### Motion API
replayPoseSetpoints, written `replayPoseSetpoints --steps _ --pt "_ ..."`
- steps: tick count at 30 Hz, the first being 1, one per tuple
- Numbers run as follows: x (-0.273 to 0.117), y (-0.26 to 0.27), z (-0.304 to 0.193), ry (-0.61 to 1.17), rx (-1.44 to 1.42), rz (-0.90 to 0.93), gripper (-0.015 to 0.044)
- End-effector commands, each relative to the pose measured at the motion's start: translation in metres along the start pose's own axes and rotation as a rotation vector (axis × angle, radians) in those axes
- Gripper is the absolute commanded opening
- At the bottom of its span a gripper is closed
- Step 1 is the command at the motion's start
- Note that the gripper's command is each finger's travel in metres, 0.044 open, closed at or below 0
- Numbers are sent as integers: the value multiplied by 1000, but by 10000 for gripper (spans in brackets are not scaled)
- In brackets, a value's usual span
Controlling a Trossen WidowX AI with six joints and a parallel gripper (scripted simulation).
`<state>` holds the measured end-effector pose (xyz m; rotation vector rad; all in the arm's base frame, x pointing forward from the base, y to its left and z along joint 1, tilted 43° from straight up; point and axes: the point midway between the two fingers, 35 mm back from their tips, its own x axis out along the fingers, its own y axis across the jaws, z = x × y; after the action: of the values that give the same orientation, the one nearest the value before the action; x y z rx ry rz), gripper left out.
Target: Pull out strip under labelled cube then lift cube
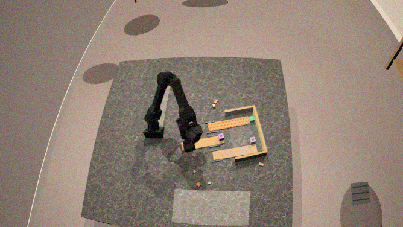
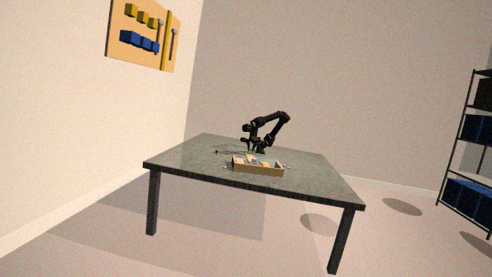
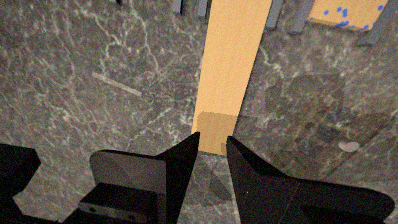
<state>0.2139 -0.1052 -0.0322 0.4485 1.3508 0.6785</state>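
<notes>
2 black fingers of the pincer [image 3: 212, 145] stand partly apart, gripping nothing, with the near end of the plain tan strip [image 3: 227, 70] lying in the gap just ahead of their tips. That strip lies flat on the surface [image 1: 136, 181], its long axis running from the pincer toward the open side of a 3-walled wooden tray [image 1: 261, 133]. Its far end carries a purple cube [image 1: 221, 136], which sits about at the tray's mouth; whether that cube bears a label is too small to tell.

2 more strips lie roughly parallel. An orange patterned strip [image 1: 229, 123] reaches deep into the tray, with a green cube [image 1: 251, 118] at its inner end by the back wall. A tan strip with blue specks [image 1: 233, 151] lies along the opposite wall. Between these, a second purple cube [image 1: 253, 139] rests on the tray floor near the back wall. Short grey bars [image 1: 215, 147] flank the strips at the mouth. Small bits lie scattered on the surface around the tray.
</notes>
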Motion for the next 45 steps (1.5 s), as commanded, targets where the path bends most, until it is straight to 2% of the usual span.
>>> replayPoseSetpoints --steps 1,9,45 --pt "-2 -1 17 -5 -25 -1 236" --pt "-5 -1 43 -6 -26 -1 440" --pt "-19 -6 155 -10 -29 -1 440"
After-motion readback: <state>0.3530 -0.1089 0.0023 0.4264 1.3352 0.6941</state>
